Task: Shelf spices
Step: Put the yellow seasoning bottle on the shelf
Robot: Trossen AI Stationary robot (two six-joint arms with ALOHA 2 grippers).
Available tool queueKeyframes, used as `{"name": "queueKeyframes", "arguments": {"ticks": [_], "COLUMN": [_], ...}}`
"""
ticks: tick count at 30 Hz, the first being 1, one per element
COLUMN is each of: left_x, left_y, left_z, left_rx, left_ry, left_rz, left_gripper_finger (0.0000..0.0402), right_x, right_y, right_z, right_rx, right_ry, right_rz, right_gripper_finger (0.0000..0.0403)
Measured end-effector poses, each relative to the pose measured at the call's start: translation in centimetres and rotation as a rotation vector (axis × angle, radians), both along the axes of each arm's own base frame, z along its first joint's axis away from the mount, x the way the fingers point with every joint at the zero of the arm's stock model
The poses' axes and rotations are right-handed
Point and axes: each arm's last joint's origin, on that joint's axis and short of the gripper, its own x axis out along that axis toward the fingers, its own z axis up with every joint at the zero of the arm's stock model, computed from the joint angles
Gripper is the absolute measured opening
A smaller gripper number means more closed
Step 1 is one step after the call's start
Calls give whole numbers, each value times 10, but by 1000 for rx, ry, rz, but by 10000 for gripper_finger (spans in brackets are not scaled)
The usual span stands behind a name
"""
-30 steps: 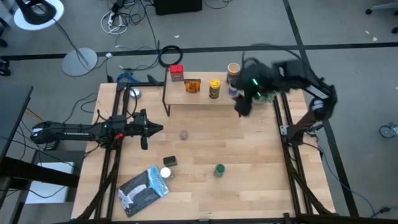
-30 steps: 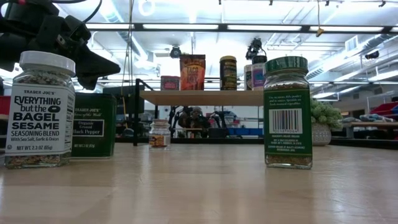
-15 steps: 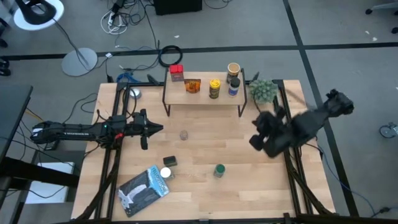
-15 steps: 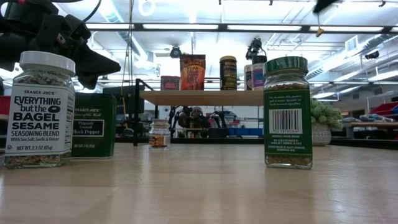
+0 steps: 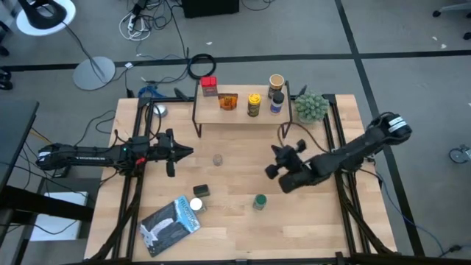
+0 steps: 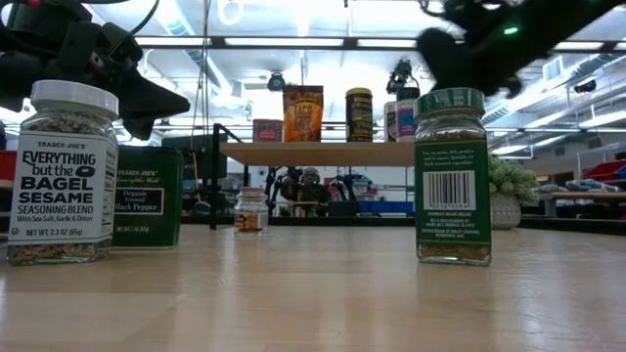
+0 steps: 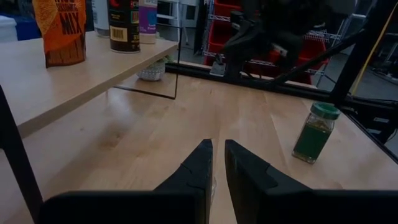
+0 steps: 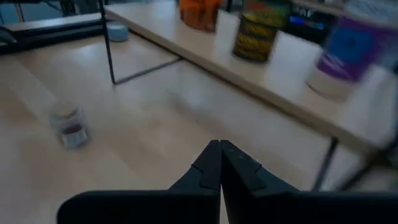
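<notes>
Green jar (image 5: 259, 201) near right gripper (image 5: 274, 160)

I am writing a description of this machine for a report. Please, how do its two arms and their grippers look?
Both arms are dark, nearly black, built of slim jointed segments. The left arm bears small white lettering along its side. Each ends in two tapered black fingers: left gripper, right gripper. A small green light glows on the right arm.

Two dark jointed arms, the right arm (image 5: 346, 156) capped white at its elbow.
</notes>
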Motion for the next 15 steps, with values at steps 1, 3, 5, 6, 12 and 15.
{"name": "queueKeyframes", "arguments": {"ticks": [1, 3, 5, 6, 12, 15], "left_x": [0, 0, 0, 0, 0, 0], "left_y": [0, 0, 0, 0, 0, 0], "left_z": [0, 0, 0, 0, 0, 0], "left_rx": [0, 0, 3, 7, 24, 24], "left_ry": [-1, 0, 0, 0, 3, 3], "left_rz": [0, 0, 0, 0, -2, -2], "left_gripper_finger": [48, 48, 48, 48, 48, 48], "right_x": [7, 19, 29, 33, 53, 51], "right_y": [-3, -10, -18, -22, -38, -46], "right_z": [-1, -4, -7, -10, -20, -23], "right_rx": [-19, -45, -64, -69, -42, -74], "right_ry": [1, -7, -11, -5, -122, -296], "right_rz": [0, -13, -29, -27, 111, 149], "right_gripper_finger": [2, 1, 1, 1, 1, 1]}}
